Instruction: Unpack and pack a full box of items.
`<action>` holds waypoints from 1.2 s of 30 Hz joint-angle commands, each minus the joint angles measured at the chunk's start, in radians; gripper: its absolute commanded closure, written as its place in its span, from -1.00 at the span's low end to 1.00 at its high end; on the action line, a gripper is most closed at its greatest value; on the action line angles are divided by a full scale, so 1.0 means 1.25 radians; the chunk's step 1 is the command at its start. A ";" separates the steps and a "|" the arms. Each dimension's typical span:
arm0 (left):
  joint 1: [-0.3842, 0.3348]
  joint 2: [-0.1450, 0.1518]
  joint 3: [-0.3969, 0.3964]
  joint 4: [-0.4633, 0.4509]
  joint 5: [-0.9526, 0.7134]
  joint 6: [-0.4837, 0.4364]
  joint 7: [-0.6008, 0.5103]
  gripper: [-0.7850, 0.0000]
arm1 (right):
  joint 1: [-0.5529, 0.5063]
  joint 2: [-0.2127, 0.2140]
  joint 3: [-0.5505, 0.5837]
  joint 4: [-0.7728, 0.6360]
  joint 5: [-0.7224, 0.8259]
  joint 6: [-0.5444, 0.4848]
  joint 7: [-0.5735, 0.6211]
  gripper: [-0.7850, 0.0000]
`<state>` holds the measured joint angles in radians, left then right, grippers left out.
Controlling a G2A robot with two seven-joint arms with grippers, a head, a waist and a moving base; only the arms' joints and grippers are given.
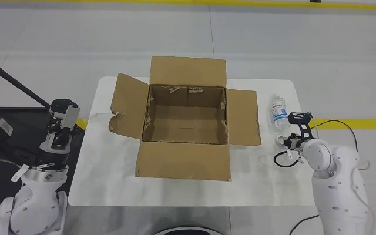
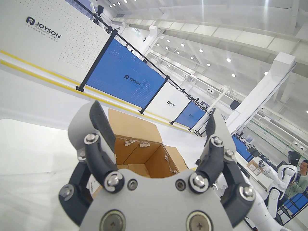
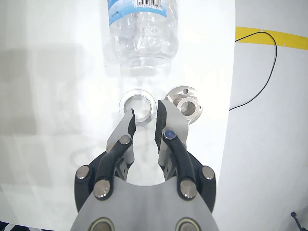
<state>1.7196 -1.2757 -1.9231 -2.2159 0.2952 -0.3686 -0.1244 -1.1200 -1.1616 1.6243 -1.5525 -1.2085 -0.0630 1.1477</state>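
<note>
Your right gripper points down near the right edge of the table. Its fingers are a little apart, one tip over the hole of the metal ring and the other outside its rim, next to the flange. The water bottle lies on its side just beyond them. Your left gripper is held off the table's left side, tilted upward, fingers spread wide. The box stands open mid-table, all four flaps folded out.
</note>
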 commanded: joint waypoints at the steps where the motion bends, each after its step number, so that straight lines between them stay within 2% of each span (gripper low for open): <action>1: 0.000 0.000 0.000 0.000 0.000 0.000 0.000 -1.00 | 0.013 0.000 -0.001 0.025 0.004 0.004 0.004 0.44; 9: 0.000 0.000 0.000 0.000 0.000 0.000 0.000 -1.00 | 0.040 0.003 -0.015 0.074 0.008 0.009 0.004 0.47; 36: 0.000 0.000 0.000 0.000 0.000 0.000 0.000 -1.00 | 0.050 0.013 -0.049 0.094 0.039 -0.020 0.013 0.48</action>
<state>1.7196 -1.2757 -1.9231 -2.2159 0.2952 -0.3686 -0.1244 -1.0582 -1.1452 1.5638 -1.4365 -1.1618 -0.0874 1.1633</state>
